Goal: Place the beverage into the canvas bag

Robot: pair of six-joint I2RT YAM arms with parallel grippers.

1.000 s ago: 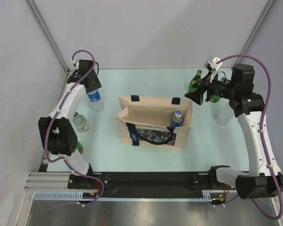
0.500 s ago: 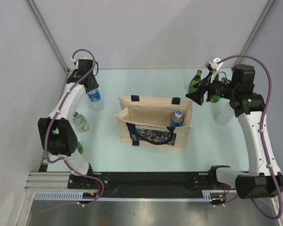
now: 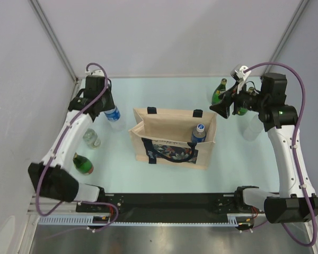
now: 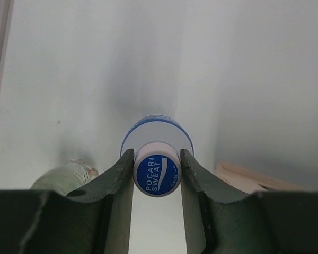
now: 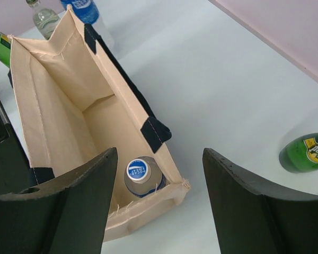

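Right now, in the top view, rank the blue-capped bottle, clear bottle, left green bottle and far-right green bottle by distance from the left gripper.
1. Blue-capped bottle, clamped in the left gripper itself.
2. Clear bottle, toward the near-left.
3. Left green bottle, at the near-left edge.
4. Far-right green bottle, across the scene.

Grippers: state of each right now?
Left gripper: closed on the Pocari Sweat bottle, at its cap.
Right gripper: open, holding nothing.
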